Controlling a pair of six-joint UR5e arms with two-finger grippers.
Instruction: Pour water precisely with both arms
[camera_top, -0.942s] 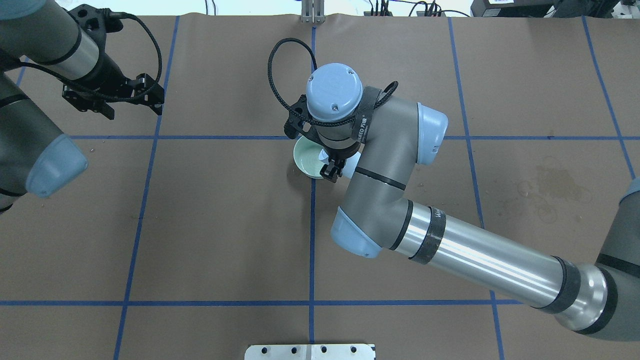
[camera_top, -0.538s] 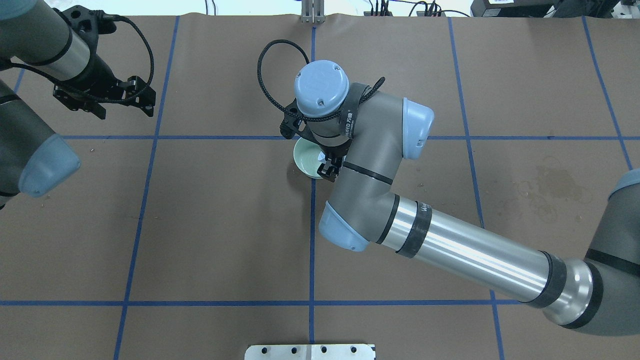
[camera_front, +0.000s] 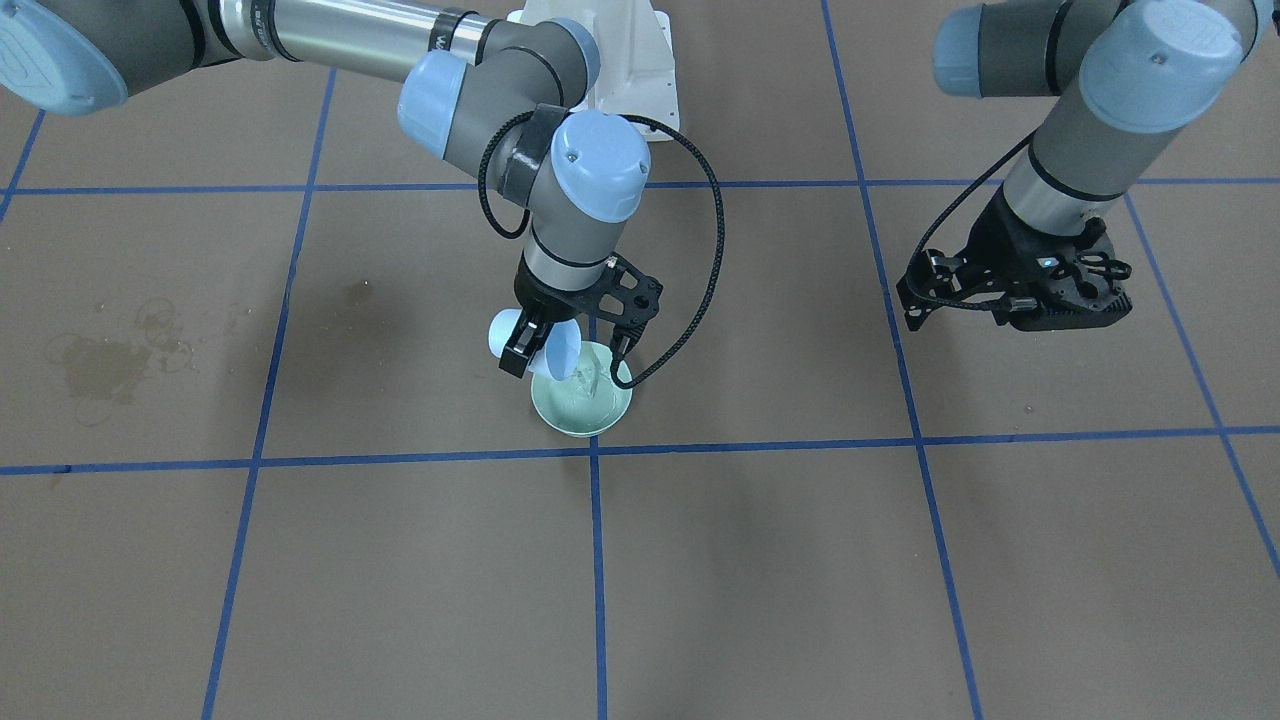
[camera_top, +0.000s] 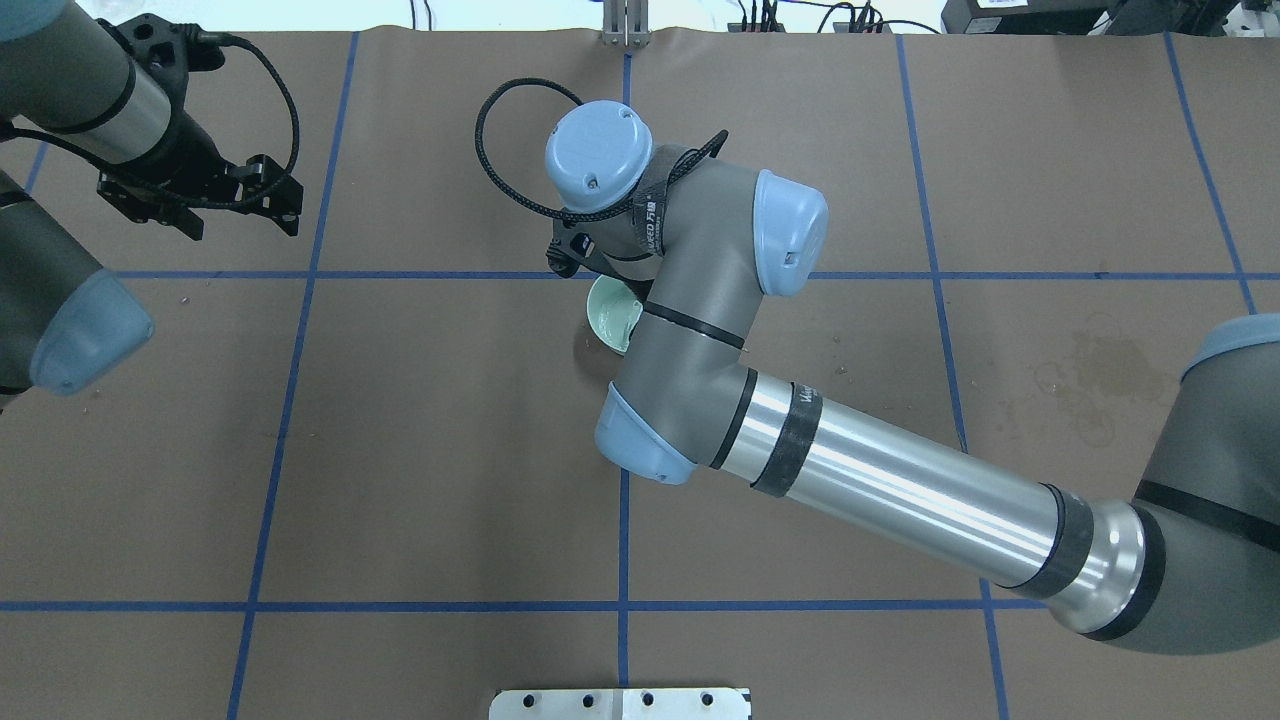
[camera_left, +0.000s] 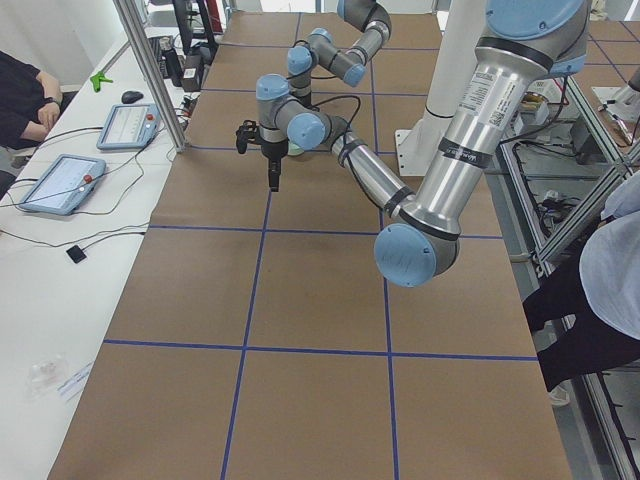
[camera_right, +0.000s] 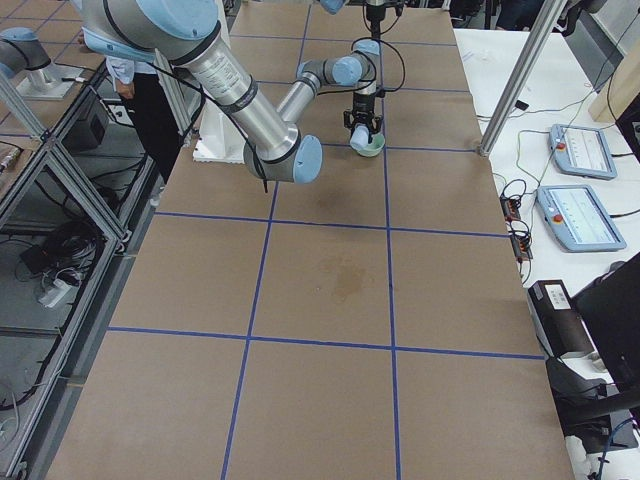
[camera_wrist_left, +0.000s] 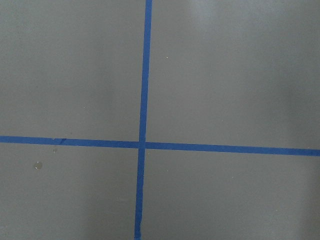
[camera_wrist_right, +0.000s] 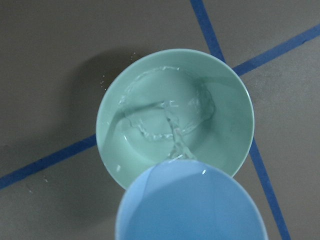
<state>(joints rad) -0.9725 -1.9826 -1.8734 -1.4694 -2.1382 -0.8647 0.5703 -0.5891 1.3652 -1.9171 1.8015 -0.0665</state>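
Water (camera_wrist_right: 176, 137) runs in a thin stream from the lip of the light blue cup (camera_wrist_right: 190, 205) into the pale green bowl (camera_wrist_right: 227, 112), where it pools and ripples across the bottom. My right gripper (camera_front: 530, 348) is clamped on the cup and holds it tipped above the bowl's rim. The bowl rests on the tabletop (camera_top: 450, 450), right beside a crossing of the blue tape lines (camera_front: 597, 560). From overhead, the wrist of my right arm (camera_top: 880, 480) covers the cup and most of the bowl, so only a sliver of green shows there. A black cable (camera_front: 705, 250) loops out beside that wrist. My left gripper (camera_front: 1010, 312) hangs well apart from the bowl with its jaws spread, holding nothing, above another bare tape crossing. Faint stains (camera_top: 1110, 365) mark the tabletop on my right side, well away from the bowl.
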